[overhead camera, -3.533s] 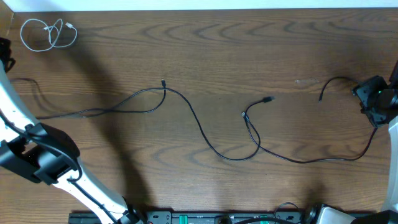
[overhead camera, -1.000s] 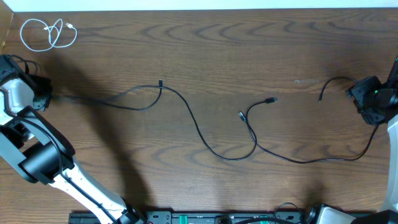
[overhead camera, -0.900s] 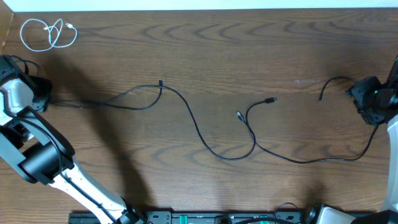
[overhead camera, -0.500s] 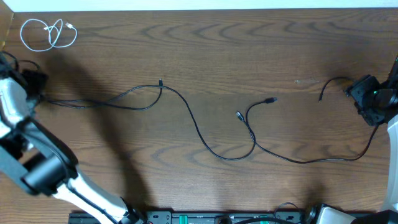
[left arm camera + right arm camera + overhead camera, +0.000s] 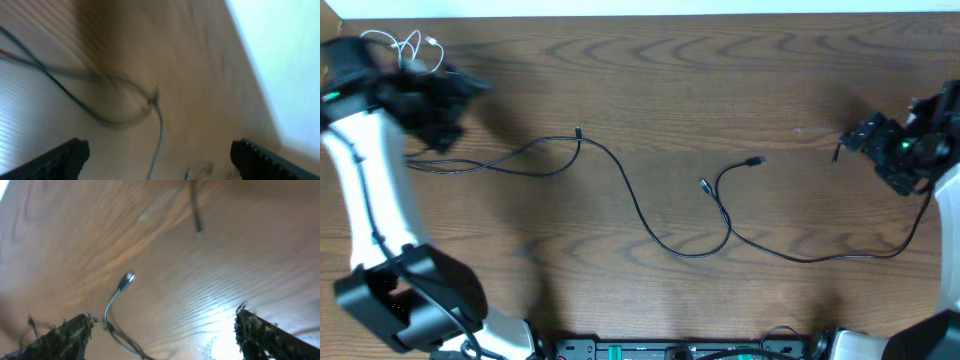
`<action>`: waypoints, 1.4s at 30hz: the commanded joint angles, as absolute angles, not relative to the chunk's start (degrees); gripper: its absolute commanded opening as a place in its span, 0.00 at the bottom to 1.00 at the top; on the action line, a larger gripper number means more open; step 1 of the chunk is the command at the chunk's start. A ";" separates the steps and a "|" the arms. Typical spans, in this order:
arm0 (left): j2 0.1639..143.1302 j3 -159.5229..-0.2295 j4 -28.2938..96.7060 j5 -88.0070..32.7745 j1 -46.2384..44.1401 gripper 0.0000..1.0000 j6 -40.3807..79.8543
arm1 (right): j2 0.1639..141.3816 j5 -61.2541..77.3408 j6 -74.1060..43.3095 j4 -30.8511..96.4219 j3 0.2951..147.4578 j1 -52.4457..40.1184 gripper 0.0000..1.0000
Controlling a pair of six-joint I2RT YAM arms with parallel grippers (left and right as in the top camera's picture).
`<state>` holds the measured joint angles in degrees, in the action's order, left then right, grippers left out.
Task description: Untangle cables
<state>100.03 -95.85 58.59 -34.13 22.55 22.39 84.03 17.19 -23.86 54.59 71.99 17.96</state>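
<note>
While both claws stand with fingers apart and nothing between them (left claw (image 5: 160, 147), right claw (image 5: 162, 325)), the black cables (image 5: 640, 205) lie strung across the middle of the surface (image 5: 650, 80), crossing just right of centre. White cable (image 5: 415, 42) sits at the far-left corner, partly hidden by the left arm (image 5: 365, 190).

Risk: a tug on one black end likely drags the other along and cinches the crossing instead of freeing it.

Risk: left arm passing close to the white cable may snag it or shove it off the edge.

Overhead gives full runs and the crossing; finger gap unreadable there. Wrist views, both blurred, give the gaps. Right wrist shows a plug end (image 5: 127, 277) close ahead. Left wrist shows only a black loop, no white cable.
</note>
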 commanded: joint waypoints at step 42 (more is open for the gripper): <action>103.68 -76.73 45.39 -20.40 -48.10 0.96 -4.29 | 97.12 24.51 -18.13 53.82 72.31 12.34 0.99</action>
<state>103.42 -77.95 48.18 -22.76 -43.18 -1.85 97.34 22.83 -17.80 53.56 71.99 12.01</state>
